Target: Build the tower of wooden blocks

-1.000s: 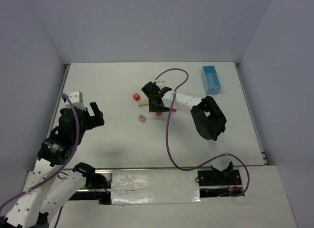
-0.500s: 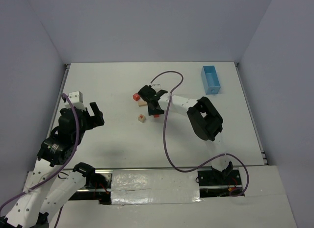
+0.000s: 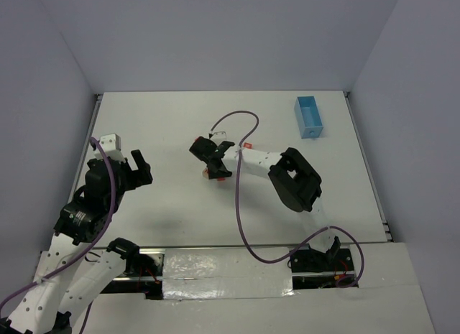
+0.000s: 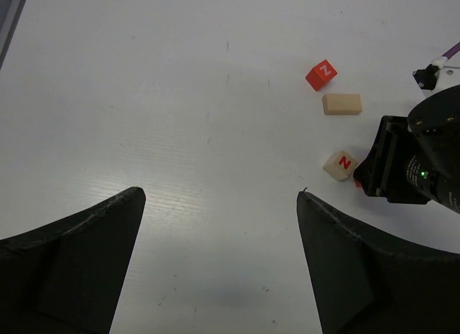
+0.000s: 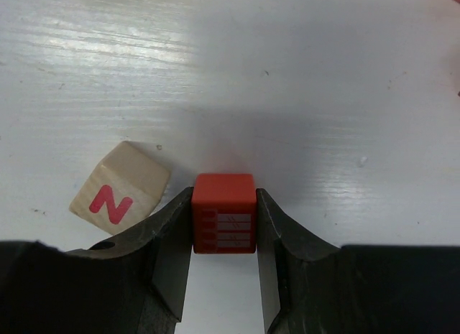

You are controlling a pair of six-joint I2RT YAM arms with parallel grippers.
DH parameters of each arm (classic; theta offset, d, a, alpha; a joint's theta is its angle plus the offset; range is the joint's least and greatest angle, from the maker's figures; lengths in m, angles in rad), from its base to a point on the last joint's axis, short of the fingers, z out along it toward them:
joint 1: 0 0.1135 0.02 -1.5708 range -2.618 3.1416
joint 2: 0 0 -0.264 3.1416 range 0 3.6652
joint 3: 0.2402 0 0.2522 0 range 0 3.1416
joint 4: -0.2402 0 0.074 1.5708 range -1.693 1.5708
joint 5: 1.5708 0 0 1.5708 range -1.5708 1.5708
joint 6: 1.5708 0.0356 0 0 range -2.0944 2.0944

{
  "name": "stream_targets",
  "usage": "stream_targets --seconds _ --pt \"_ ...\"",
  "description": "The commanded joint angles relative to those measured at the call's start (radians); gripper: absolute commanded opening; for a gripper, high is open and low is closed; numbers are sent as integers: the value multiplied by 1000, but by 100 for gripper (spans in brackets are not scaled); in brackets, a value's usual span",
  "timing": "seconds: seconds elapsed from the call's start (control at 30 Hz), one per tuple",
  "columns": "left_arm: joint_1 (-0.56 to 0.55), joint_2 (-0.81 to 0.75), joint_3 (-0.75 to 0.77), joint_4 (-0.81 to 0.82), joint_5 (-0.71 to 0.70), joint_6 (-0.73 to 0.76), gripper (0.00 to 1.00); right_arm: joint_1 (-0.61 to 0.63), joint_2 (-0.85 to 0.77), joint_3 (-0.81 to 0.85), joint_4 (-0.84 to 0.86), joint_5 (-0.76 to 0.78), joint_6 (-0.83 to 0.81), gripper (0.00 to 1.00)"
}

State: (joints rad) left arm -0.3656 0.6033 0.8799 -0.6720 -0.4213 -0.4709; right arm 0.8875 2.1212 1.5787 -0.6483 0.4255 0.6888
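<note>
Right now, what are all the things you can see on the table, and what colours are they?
red N cube: one, red-orange with a white letter, mid-table, just beside the tan oblong block
tan oblong block: one, pale tan, lying flat between the two N cubes
tan N cube: one, pale tan with a red letter, right next to the right gripper
red blocks: two, red-orange, one clamped between the right gripper's fingers, one on the table beside the right arm
tray: one, light blue, far right of the table
table: one, white
cables: two, purple, one along each arm
left gripper: black, open, holding nothing
right gripper: black, shut on a red block
</note>
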Motion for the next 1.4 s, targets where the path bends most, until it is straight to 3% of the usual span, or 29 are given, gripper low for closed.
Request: stream_targets --seconds 0.0,0.17,0.3,0.37,0.4,0.5,0.73,0.87,1.0,1.17,1.37 --pt "-6 -11 -2 38 -4 12 100 -7 -9 23 -50 78 51 41" --pt "-7 -13 -2 38 -4 14 100 -16 -24 -11 -24 65 23 44" --pt "-7 -11 -2 40 -5 14 99 -18 -20 -9 -36 56 15 52" --pt "-6 -11 -2 38 -5 14 100 -21 -29 -23 -19 41 6 60" --pt "-6 -11 -2 38 -5 14 99 -24 -32 -26 -13 27 0 70" --pt "-7 -8 -2 38 -4 14 100 -24 -47 -31 -10 24 -12 78" --pt "-7 -10 -1 38 -7 14 100 -58 -193 -49 7 30 -58 77" --pt "-7 -8 -2 37 -7 12 100 -180 -219 -36 18 -14 -95 75" --pt "-6 -8 -2 38 -5 14 99 -301 -135 91 -16 -24 -121 75" --pt "-9 1 -1 37 -5 12 100 -352 31 253 -117 16 -114 77" --pt "-9 3 -2 40 1 15 100 -374 43 235 -62 -25 -110 70"
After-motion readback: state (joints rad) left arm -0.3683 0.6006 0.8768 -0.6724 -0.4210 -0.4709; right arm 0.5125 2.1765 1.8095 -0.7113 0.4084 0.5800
